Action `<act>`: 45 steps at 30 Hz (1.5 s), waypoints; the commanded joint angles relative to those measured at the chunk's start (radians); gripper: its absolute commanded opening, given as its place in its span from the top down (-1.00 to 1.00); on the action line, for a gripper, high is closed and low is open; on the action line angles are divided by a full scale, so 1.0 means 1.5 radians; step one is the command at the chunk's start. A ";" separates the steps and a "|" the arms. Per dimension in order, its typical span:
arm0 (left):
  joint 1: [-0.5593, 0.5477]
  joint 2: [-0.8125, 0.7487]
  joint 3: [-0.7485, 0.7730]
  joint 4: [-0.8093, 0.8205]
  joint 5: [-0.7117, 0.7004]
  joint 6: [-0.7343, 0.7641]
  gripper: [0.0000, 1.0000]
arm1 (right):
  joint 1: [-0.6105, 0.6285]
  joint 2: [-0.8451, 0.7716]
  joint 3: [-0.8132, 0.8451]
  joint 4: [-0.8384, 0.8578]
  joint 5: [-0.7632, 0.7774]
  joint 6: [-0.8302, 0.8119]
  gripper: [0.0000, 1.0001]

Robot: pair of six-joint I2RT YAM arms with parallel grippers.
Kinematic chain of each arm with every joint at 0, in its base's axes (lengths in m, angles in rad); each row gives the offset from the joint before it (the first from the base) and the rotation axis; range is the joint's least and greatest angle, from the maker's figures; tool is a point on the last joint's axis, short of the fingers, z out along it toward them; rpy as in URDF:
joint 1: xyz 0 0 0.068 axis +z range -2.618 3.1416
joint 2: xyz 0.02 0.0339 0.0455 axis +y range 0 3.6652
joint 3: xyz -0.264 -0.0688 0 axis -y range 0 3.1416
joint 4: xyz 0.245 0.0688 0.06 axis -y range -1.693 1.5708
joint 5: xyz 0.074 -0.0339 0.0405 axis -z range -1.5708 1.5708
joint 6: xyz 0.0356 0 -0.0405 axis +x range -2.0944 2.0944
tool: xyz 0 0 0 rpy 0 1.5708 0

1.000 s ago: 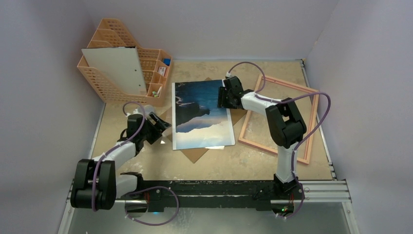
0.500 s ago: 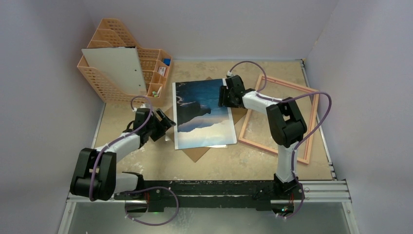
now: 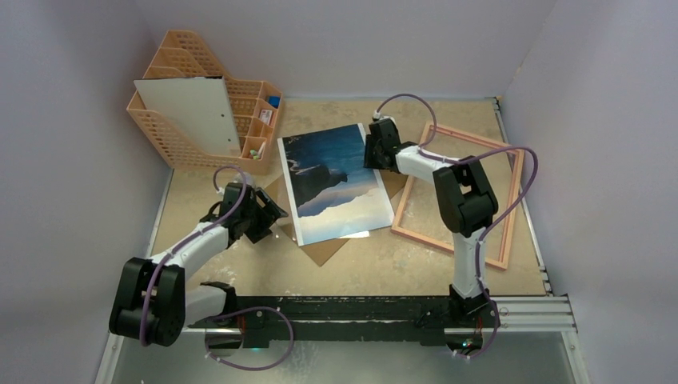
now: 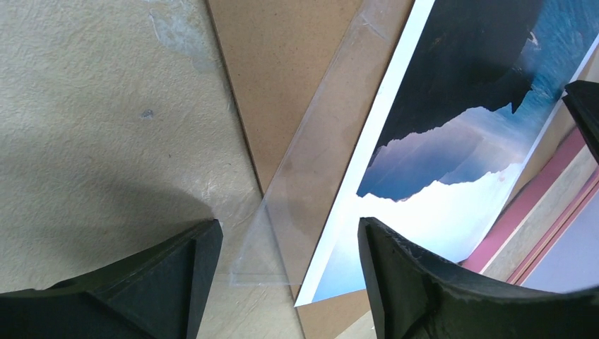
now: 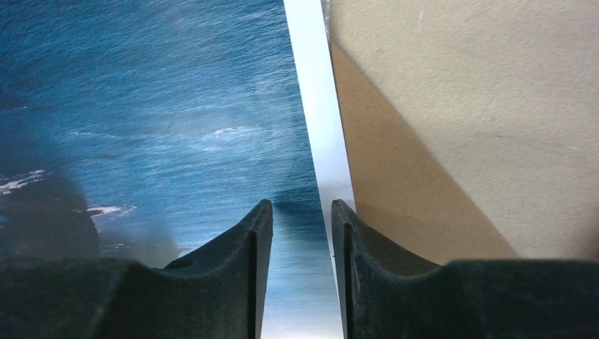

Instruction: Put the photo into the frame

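– Top external, biggest stuff first: sandy table [image 3: 384, 268], then an orange mesh rack [image 3: 148, 128] in the far left corner with a white board [image 3: 188, 112] standing in it. Any sign of the frame?

– Yep, frame [image 3: 436, 243] flat on the right side of the table, skewed, tabletop showing through the opening, right arm reaching across one corner.

– And the photo?

– Photo [image 3: 336, 184] face up mid-table, just left of the frame, tilted. Near right corner just beside the frame's near left corner; can't tell whether touching. Not in the frame yet. Lying on a brown backing board [image 3: 324, 252], with the board's corner poking out on the near side.

– Anything else in that stack?

– Clear sheet [image 4: 311, 162], easier to spot from left wrist: over the board along the photo's long white edge, one corner out on the bare table.

– Grippers?

– Left gripper [image 4: 286, 233] with jaws spread wide, gripping nothing, that clear corner showing between the fingers. Right gripper [image 5: 300, 212] at the photo's right edge, jaws nearly together, white border running through the narrow gap. Not actually pinching the print; can't tell whether pressing down on it.
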 commanded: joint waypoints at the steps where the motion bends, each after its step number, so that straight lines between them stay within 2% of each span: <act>1: -0.004 0.020 -0.049 -0.136 -0.027 0.015 -0.46 | -0.005 -0.044 -0.009 0.029 0.048 -0.009 0.27; 3: -0.004 0.026 -0.055 -0.130 -0.014 0.019 -0.45 | -0.005 -0.074 -0.023 0.054 0.068 -0.004 0.26; 8: -0.004 0.038 -0.060 -0.127 0.004 0.024 -0.48 | -0.003 -0.127 -0.035 0.003 0.071 0.014 -0.06; 12: -0.004 0.047 -0.053 -0.134 0.008 0.018 -0.50 | 0.003 -0.142 -0.061 -0.048 -0.068 0.013 -0.10; 16: -0.004 0.057 -0.056 -0.118 0.037 0.017 -0.48 | 0.011 -0.161 -0.147 -0.022 -0.252 0.015 -0.07; 19: -0.004 0.067 -0.069 -0.093 0.070 0.014 -0.43 | 0.026 -0.163 -0.183 -0.004 -0.290 0.016 -0.07; 22: -0.005 0.086 -0.071 -0.093 0.081 0.016 -0.42 | 0.029 -0.129 -0.182 -0.026 -0.285 0.004 -0.07; 28: -0.007 0.161 -0.014 -0.157 0.078 0.062 -0.40 | 0.031 -0.070 -0.144 -0.104 -0.178 -0.036 -0.06; 36: -0.013 0.158 -0.014 -0.166 0.085 0.069 -0.42 | 0.033 -0.027 -0.112 -0.130 -0.065 -0.043 -0.07; 45: -0.019 0.143 -0.068 -0.071 0.160 0.048 -0.42 | 0.032 0.010 -0.087 -0.118 -0.088 -0.044 -0.07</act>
